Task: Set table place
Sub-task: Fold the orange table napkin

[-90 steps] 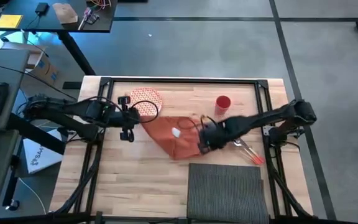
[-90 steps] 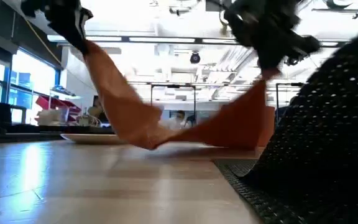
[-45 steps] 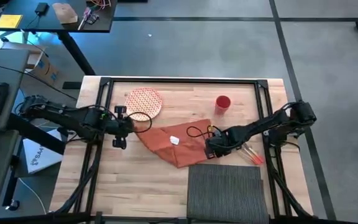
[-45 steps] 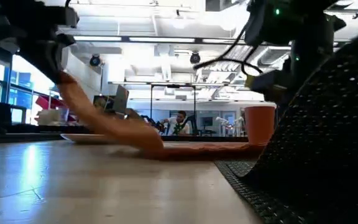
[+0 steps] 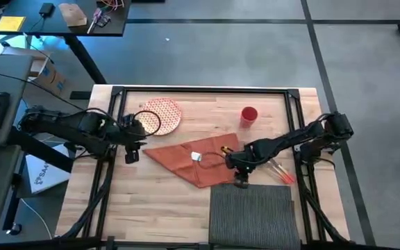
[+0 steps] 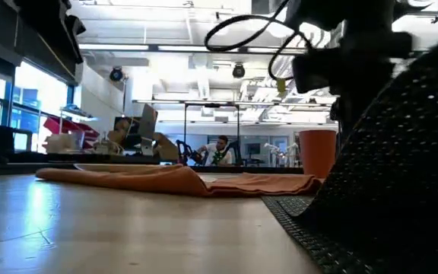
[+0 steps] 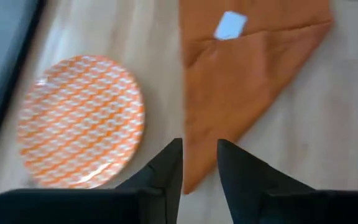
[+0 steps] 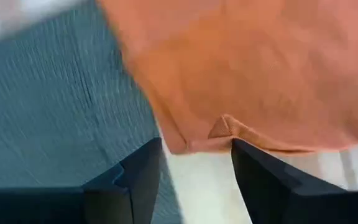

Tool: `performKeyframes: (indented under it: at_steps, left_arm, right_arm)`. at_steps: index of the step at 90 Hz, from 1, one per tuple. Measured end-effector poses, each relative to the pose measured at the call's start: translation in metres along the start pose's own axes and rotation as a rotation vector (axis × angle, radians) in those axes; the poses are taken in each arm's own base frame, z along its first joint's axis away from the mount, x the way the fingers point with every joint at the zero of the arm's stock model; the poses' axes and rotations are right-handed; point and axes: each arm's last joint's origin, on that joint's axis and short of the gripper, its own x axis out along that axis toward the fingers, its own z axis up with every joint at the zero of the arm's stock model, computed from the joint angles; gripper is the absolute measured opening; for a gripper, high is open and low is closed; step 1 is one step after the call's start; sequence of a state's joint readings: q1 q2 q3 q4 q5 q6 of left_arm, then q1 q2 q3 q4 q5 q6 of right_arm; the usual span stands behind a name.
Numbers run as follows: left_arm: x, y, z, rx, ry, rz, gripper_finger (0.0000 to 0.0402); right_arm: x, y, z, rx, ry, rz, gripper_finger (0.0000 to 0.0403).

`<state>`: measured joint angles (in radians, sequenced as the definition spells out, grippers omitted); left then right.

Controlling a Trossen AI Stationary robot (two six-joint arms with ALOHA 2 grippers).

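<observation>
Here the table [image 5: 151,201], a light plank top inside a black rail frame, is seen from above with both arms reaching inward. At far left, the left gripper [image 5: 132,144] hovers near the left rail, just beside the left corner of the orange napkin [image 5: 189,158]; in the left wrist view its fingers [image 7: 166,168] stand slightly apart with nothing between them, their tips over the napkin's pointed corner. Just behind that gripper lies the round red-patterned plate [image 5: 161,114], flat on the planks and apart from the cloth. The napkin lies spread flat at mid-table, a small white tag [image 5: 196,156] on its upper face; the low view shows it as a low, rumpled strip on the wood. Right of centre, the right gripper [image 5: 239,173] hangs over the napkin's right corner, at the back edge of the place [image 5: 252,212], the dark grey ribbed mat at the near edge of the table. In the right wrist view its fingers [image 8: 138,171] are parted and hold nothing, with a folded corner of the cloth lying between them. Behind stands a red cup [image 5: 248,115], upright. Farthest right, orange-handled utensils [image 5: 280,171] lie on the planks beside the right arm.
</observation>
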<state>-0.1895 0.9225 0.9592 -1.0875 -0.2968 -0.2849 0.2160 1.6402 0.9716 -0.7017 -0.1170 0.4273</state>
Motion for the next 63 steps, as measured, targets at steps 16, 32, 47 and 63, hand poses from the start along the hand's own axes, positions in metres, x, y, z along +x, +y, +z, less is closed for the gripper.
performKeyframes:
  at_steps: [16,32,47,63]
  left_arm:
    - [0.005,-0.008,0.004,-0.063,0.019,-0.079,0.0070]
    - [0.015,-0.018,0.013,-0.072,-0.021,-0.117,0.0061]
    - [0.063,-0.020,0.022,-0.242,-0.052,-0.131,0.0044]
    - [0.122,-0.014,0.042,-0.266,-0.125,-0.174,0.0034]
  right_arm:
    - [-0.003,-0.004,-0.013,-0.111,0.159,-0.003,0.0147]
    - [-0.011,-0.002,-0.010,-0.043,0.193,0.021,0.0144]
    - [-0.009,-0.010,0.011,0.174,-0.002,0.033,0.0143]
    - [-0.011,-0.020,0.029,0.341,-0.182,0.035,0.0143]
